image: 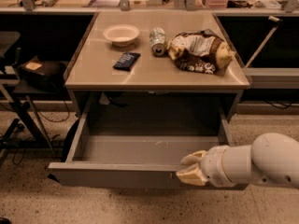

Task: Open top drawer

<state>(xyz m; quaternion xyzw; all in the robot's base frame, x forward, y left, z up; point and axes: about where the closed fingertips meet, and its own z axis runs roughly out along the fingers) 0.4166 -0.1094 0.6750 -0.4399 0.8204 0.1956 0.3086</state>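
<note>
Looking down from the feed, I saw the gripper [190, 168] at the lower right of the frame, clamped over the front lip of the top drawer [117, 175]; that drawer stood well out beneath the table [154, 73], across the lower centre, its shallow grey floor showing.

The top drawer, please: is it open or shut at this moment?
Open: the top drawer stands well out, its grey interior exposed; the gripper sits at its front edge, right side.
</note>
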